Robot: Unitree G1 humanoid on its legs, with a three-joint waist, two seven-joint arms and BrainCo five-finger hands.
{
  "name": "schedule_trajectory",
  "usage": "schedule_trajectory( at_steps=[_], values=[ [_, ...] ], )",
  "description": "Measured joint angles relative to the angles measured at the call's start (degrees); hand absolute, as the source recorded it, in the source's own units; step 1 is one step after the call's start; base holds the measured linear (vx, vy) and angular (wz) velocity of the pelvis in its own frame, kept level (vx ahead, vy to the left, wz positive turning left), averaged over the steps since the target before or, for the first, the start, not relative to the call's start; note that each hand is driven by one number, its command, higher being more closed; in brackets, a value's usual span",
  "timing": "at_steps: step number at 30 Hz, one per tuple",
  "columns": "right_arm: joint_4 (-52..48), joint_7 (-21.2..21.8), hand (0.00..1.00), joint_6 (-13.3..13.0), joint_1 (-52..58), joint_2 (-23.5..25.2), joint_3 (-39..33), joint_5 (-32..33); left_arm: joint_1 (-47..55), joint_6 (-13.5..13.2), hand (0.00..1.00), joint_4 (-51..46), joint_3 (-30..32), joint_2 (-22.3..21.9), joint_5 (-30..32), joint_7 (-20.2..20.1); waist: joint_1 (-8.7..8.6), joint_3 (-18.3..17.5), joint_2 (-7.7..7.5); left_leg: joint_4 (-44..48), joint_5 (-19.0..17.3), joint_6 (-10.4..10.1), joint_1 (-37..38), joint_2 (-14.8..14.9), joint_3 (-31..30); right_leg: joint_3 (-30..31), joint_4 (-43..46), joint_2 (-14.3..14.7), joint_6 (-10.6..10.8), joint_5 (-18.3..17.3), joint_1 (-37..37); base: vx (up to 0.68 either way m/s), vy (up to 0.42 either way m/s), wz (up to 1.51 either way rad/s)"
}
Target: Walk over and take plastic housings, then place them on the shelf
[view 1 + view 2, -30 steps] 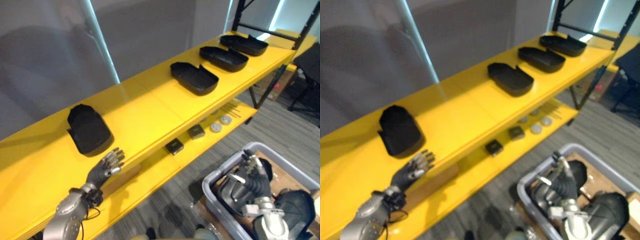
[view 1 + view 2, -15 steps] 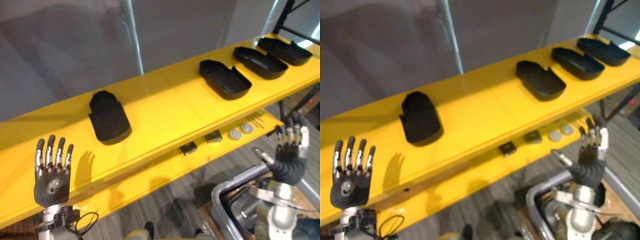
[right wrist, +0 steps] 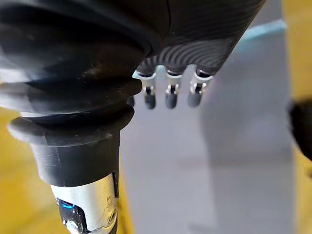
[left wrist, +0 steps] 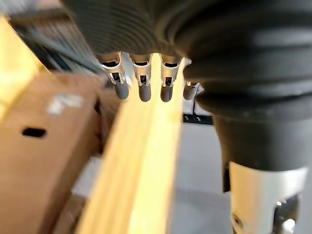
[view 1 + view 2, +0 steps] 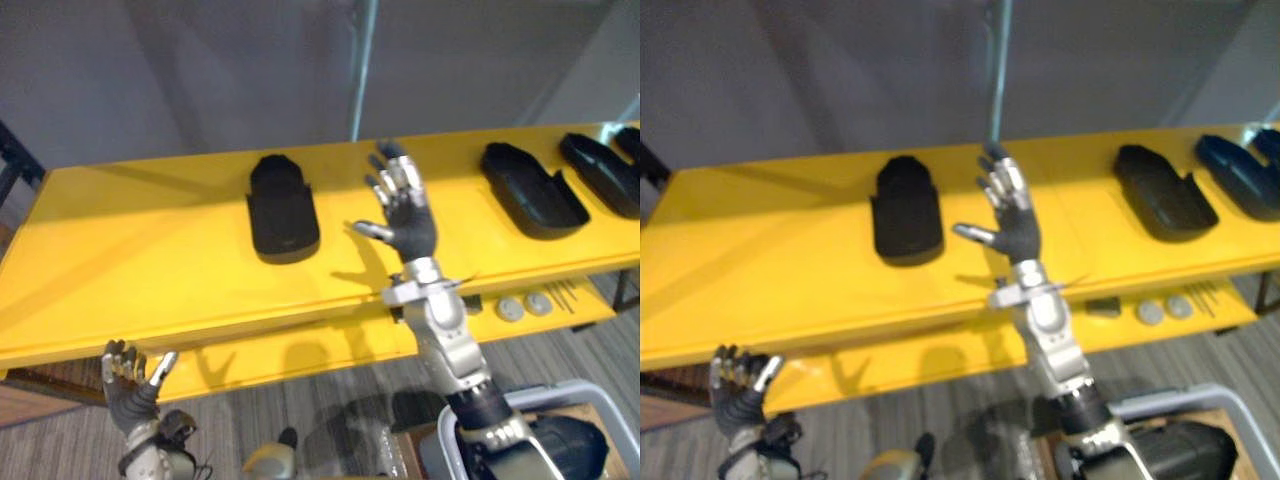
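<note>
Housing (image 5: 283,207) on shelf (image 5: 150,265): looks light, stiff, slick plastic; best pinched across long rims. Right hand (image 5: 410,225) splayed, empty; left hand (image 5: 128,393) relaxed, empty.

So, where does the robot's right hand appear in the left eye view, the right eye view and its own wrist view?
Left eye view: the right hand stands open at centre, over the yellow shelf, just right of a black housing.
Right eye view: the right hand is near the centre, beside the same housing.
Right wrist view: its dark cover and straight fingers, seen close.
Shared landmark: the yellow shelf.
</note>
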Motion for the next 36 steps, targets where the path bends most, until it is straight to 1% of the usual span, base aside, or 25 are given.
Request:
schedule_trajectory(
  at_steps=[1,3,5,7,9,11,12,13,15,16,17,19,21,22,23,24,27,28,30,31,32,33,34,35,36],
  values=[
    [0.0,-0.4,0.0,0.2,0.0,0.2,0.1,0.1,-0.1,-0.8,0.0,0.0,0.0,0.0,0.2,0.2,0.19,0.0,-0.01,0.0,0.0,0.1,0.0,-0.1,0.0,0.0,0.1,-0.1,0.0,0.0,0.0,0.0,0.034,0.09],
    [0.0,-2.6,0.0,0.1,0.2,0.3,0.1,0.1,-0.7,-3.4,0.0,-0.4,-0.1,0.0,1.4,0.6,0.24,0.0,-0.02,0.0,-0.1,0.3,0.0,-0.4,0.2,0.0,0.2,-0.5,-0.1,-0.1,-0.1,-0.01,0.038,-0.03],
    [-0.1,-3.9,0.0,-0.2,2.0,0.4,-0.2,0.0,-1.7,-4.4,0.0,-2.1,-0.3,0.0,1.5,0.6,0.19,0.0,-0.07,0.0,-0.1,0.4,-0.1,-0.5,0.6,0.2,0.2,-0.7,-0.3,-0.2,-0.4,-0.02,0.042,-0.11],
    [-0.3,-4.5,0.0,-1.1,5.6,0.8,-0.7,-1.6,-2.8,-5.5,0.0,-5.3,-0.7,0.2,1.6,0.5,0.03,-0.1,-0.24,0.1,-0.1,0.4,-0.3,-0.5,1.2,0.4,0.3,-0.8,-0.4,-0.2,-0.9,-0.01,0.033,-0.12],
    [-0.8,-5.4,0.0,-1.9,10.2,1.2,-0.7,-2.9,-3.8,-6.8,0.0,-9.9,-0.9,0.6,1.6,0.2,-1.25,-0.2,-0.28,0.2,-0.1,0.4,-0.4,-0.5,1.5,0.8,0.3,-0.8,-0.4,-0.2,-1.1,0.0,0.018,-0.1],
    [-1.5,-5.5,0.0,-3.7,15.0,1.6,-2.0,-3.6,-5.2,-8.6,0.0,-13.8,-0.8,0.6,1.6,0.1,-1.45,-0.2,-0.28,0.2,-0.3,0.6,0.0,-0.1,2.9,2.3,0.3,-0.7,-0.3,-0.2,-1.6,0.01,0.033,-0.33],
    [-3.1,-5.5,0.0,-4.6,17.6,1.8,-3.2,-3.8,-6.0,-9.1,0.0,-16.3,-0.6,0.6,1.6,0.1,-1.91,-0.2,-0.28,0.3,-0.5,0.6,0.0,0.0,3.4,3.3,0.3,-0.7,-0.2,0.0,-2.0,0.01,0.037,-0.36],
    [-3.7,-5.4,0.0,-5.4,18.5,1.9,-3.6,-3.8,-6.2,-9.2,0.0,-17.3,-0.4,0.6,1.6,0.1,-2.5,-0.2,-0.28,0.3,-0.5,0.6,0.0,0.1,3.7,3.5,0.3,-0.7,-0.2,0.0,-2.1,0.01,0.026,-0.26],
    [-6.2,-5.2,0.0,-7.2,21.6,2.4,-5.5,-3.8,-7.3,-9.1,0.0,-19.2,1.0,0.7,2.2,0.5,-4.23,-0.2,-0.25,0.5,-0.8,0.6,0.1,0.3,4.7,4.7,0.3,-0.6,-0.2,0.1,-2.5,0.0,0.031,-0.28],
    [-7.8,-4.6,0.0,-7.9,23.9,2.4,-7.4,-3.7,-8.3,-7.8,0.0,-19.5,1.3,0.7,2.9,1.5,-4.62,-0.2,-0.19,0.8,-1.1,0.7,0.1,0.5,5.7,5.5,0.3,-0.5,-0.2,0.2,-3.0,0.0,0.03,-0.3],
    [-7.9,-4.2,0.0,-7.9,24.5,2.4,-7.9,-3.6,-8.5,-7.3,0.0,-19.5,1.3,0.7,3.4,1.8,-4.76,-0.2,-0.19,0.9,-1.2,0.7,0.1,0.6,6.1,5.7,0.3,-0.5,-0.2,0.2,-3.1,0.01,0.038,-0.32],
    [-7.9,-3.1,0.0,-7.8,28.5,2.5,-10.3,-2.9,-9.5,-4.4,0.0,-19.5,1.3,0.8,4.7,3.3,-5.98,-0.5,-0.2,1.2,-1.7,0.7,0.2,0.8,6.8,6.7,0.3,-0.4,-0.1,0.2,-3.4,0.01,0.025,-0.21],
    [-7.8,-1.5,0.0,-7.7,32.9,2.6,-12.8,-1.9,-9.9,0.3,0.0,-19.5,1.7,1.5,6.1,5.6,-7.21,-1.1,0.02,1.1,-2.0,0.7,0.1,1.0,8.0,8.2,0.4,-0.4,-0.1,0.3,-4.3,0.02,0.035,-0.3],
    [-7.7,-1.2,0.0,-7.6,35.2,2.6,-14.5,-1.5,-10.5,2.9,0.0,-19.1,2.4,2.5,6.1,6.7,-7.86,-1.4,0.46,1.0,-2.1,0.7,0.1,1.1,9.1,8.9,0.6,-0.4,-0.1,0.3,-5.0,0.02,0.032,-0.36],
    [-7.5,-1.2,0.0,-7.6,36.2,2.6,-15.6,-1.5,-10.9,4.1,0.0,-18.7,2.9,3.1,6.1,7.2,-8.18,-1.4,0.62,1.0,-2.1,0.7,0.1,1.2,9.5,9.6,0.6,-0.4,0.0,0.4,-5.3,0.02,0.028,-0.37],
    [-6.8,-1.2,0.0,-7.5,37.7,2.6,-18.0,-1.5,-12.2,5.5,0.0,-17.6,3.9,3.8,6.0,8.3,-8.99,-1.6,1.08,1.0,-2.2,0.7,0.1,1.3,10.2,10.4,0.7,-0.4,0.1,0.5,-6.0,0.01,0.03,-0.38],
    [-3.7,-1.8,0.0,-7.5,39.6,2.3,-23.9,-1.6,-16.4,8.3,0.0,-12.8,5.5,6.3,5.9,12.9,-11.05,-1.7,2.34,0.6,-2.2,0.7,0.1,1.4,11.9,12.5,1.5,-0.4,0.3,0.6,-7.6,-0.01,0.027,-0.31],
    [-3.0,-2.2,0.0,-7.6,39.8,2.2,-24.8,-1.8,-17.4,9.0,0.0,-11.7,5.6,6.9,5.9,13.8,-11.27,-1.7,2.57,0.5,-2.2,0.7,0.1,1.5,12.5,13.0,1.8,-0.4,0.3,0.6,-8.2,-0.03,0.027,-0.36],
    [0.9,-4.1,0.0,-7.5,40.3,0.8,-28.0,-2.9,-21.9,11.9,0.0,-5.8,6.1,9.9,5.5,16.5,-12.46,-0.8,3.6,0.2,-2.2,0.8,0.0,1.6,14.0,14.9,2.9,-0.4,0.3,0.6,-10.0,-0.04,0.032,-0.37],
    [2.2,-4.3,0.0,-7.5,40.4,0.5,-28.8,-3.2,-23.0,12.7,0.0,-4.3,6.8,10.4,5.4,16.9,-12.89,-0.6,3.8,0.2,-2.2,0.8,-0.1,1.6,14.3,15.4,3.2,-0.4,0.3,0.6,-10.3,-0.03,0.03,-0.29],
    [4.7,-4.9,0.0,-7.5,40.3,-0.2,-30.4,-3.8,-25.0,13.1,0.0,-1.3,8.3,11.7,4.5,18.3,-13.89,-0.1,4.03,0.2,-2.2,0.8,-0.1,1.6,14.8,16.1,3.7,-0.4,0.3,0.5,-11.0,-0.03,0.026,-0.34],
    [7.3,-5.6,0.0,-7.5,40.4,-0.9,-31.5,-3.9,-27.1,14.1,0.0,1.7,9.4,13.5,3.5,19.2,-13.93,0.3,4.14,0.2,-2.3,0.8,-0.2,1.8,15.9,17.3,4.1,-0.3,0.3,0.5,-11.9,-0.03,0.022,-0.35],
    [8.4,-5.9,0.0,-7.5,40.4,-1.2,-31.9,-3.9,-28.0,14.5,0.0,3.1,9.9,14.6,3.2,19.5,-14.02,0.7,4.2,0.3,-2.3,0.8,-0.2,1.9,16.2,17.7,4.3,-0.2,0.3,0.5,-12.1,-0.03,0.009,-0.31],
    [10.4,-6.7,0.0,-7.4,40.7,-1.8,-32.6,-3.9,-29.7,15.4,0.0,6.1,10.5,16.9,3.0,20.4,-14.66,1.6,4.17,0.4,-2.3,0.8,-0.2,1.9,16.5,18.0,4.8,-0.2,0.2,0.5,-12.4,-0.04,0.002,-0.22],
    [11.9,-6.8,0.0,-7.2,40.8,-2.1,-32.9,-3.9,-30.5,16.8,0.0,8.2,11.0,19.2,2.1,20.4,-15.1,1.9,4.08,0.8,-2.5,0.8,-0.6,2.1,17.1,18.9,5.3,0.0,0.2,0.4,-13.3,-0.04,0.001,-0.21]
  ],
)
